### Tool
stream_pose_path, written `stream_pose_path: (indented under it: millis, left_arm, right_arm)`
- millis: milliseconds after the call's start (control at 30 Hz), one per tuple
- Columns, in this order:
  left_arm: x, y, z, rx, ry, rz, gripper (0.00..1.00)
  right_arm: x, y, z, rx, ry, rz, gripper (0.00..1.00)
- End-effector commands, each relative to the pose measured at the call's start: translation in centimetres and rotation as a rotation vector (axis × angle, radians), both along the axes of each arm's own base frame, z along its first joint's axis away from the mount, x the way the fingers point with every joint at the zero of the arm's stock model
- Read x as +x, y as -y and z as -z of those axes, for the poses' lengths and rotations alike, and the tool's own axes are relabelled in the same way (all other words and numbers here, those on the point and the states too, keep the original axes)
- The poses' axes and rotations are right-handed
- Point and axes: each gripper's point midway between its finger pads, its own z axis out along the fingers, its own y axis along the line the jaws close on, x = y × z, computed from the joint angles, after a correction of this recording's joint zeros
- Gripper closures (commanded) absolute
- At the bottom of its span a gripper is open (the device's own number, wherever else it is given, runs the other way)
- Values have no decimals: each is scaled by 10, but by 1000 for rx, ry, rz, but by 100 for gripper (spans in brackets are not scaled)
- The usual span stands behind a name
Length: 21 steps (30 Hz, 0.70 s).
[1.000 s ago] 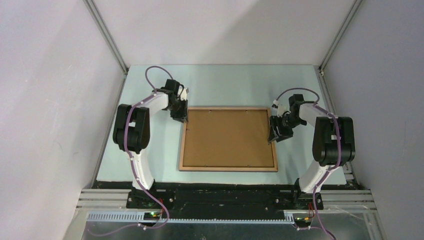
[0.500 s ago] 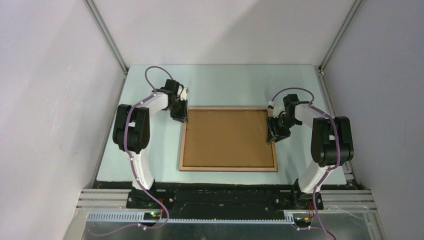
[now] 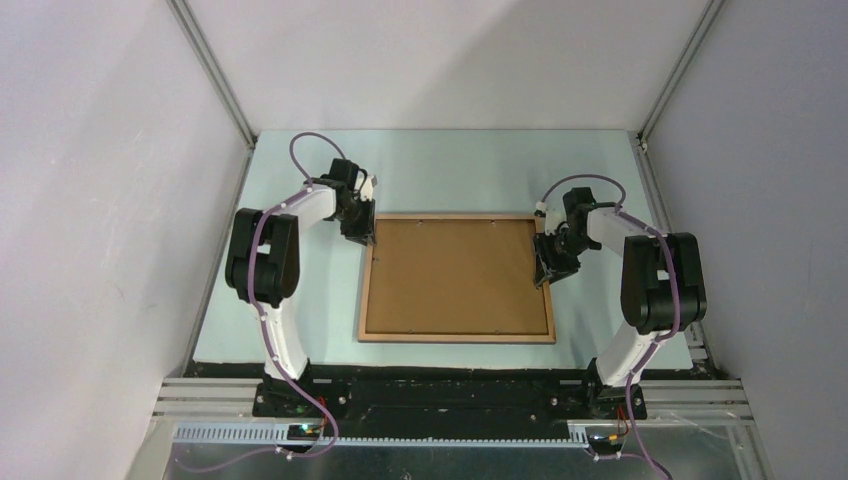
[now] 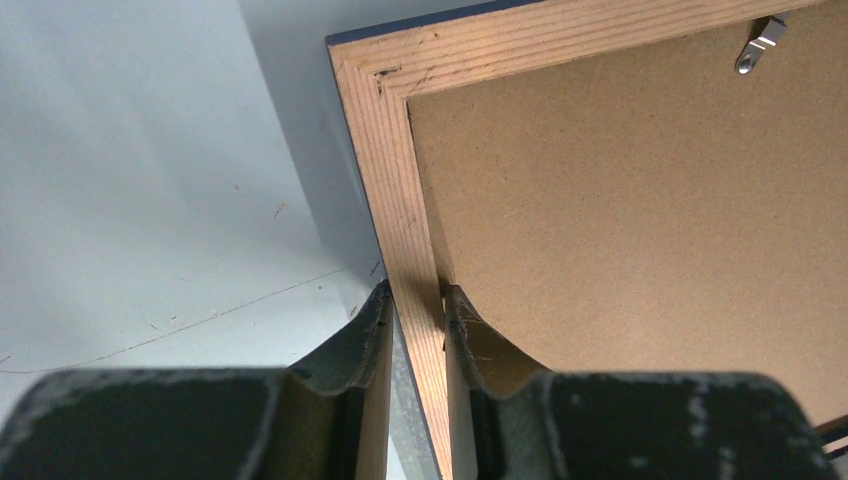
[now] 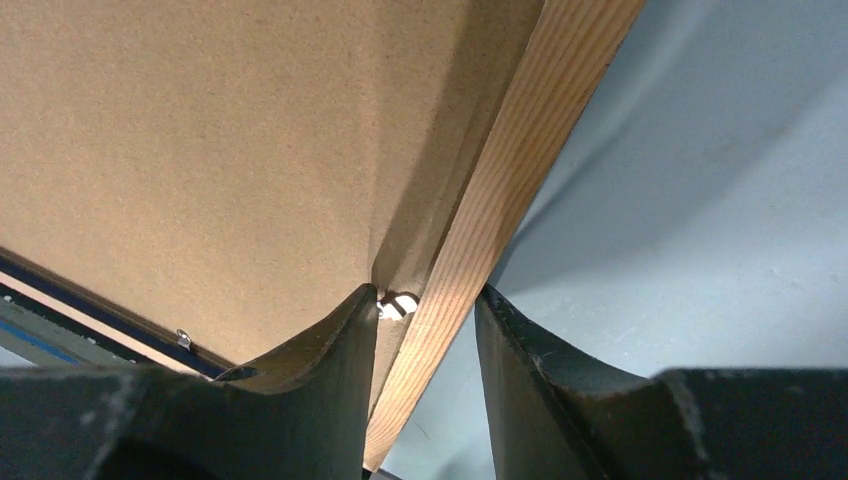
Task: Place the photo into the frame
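Note:
The frame (image 3: 456, 338) lies flat on the table, wood-brown face up, with the solid brown backing board (image 3: 455, 275) inside it. The photo is hidden. My left gripper (image 3: 362, 236) is shut on the frame's left rail (image 4: 385, 150) near the far left corner, one finger on each side (image 4: 415, 295). My right gripper (image 3: 548, 268) straddles the right rail (image 5: 520, 150) near its middle. Its jaws are open (image 5: 428, 295): the inner finger rests against the backing board (image 5: 200, 150), and the outer finger is against the rail's outer side.
Small metal clips (image 4: 758, 48) sit along the frame's inner edge. A small white tab (image 5: 398, 305) shows between the board and the right rail. The pale green table (image 3: 450, 170) is walled on three sides, and the arm bases are at the near edge.
My right gripper has shifted slightly inward and toward the far end of the right rail. The left arm and the frame have not moved.

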Motion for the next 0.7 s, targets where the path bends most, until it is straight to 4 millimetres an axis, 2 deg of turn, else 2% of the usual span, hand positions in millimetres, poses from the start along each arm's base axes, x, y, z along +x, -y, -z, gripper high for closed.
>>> stream_pose_path:
  millis: [0, 667]
  left_arm:
    - [8, -2, -3, 3, 49, 0, 100]
    - [8, -6, -4, 0, 49, -5, 100]
  right_arm:
    - [14, 0, -2, -29, 53, -5, 56]
    - [8, 1, 2, -35, 35, -43, 65]
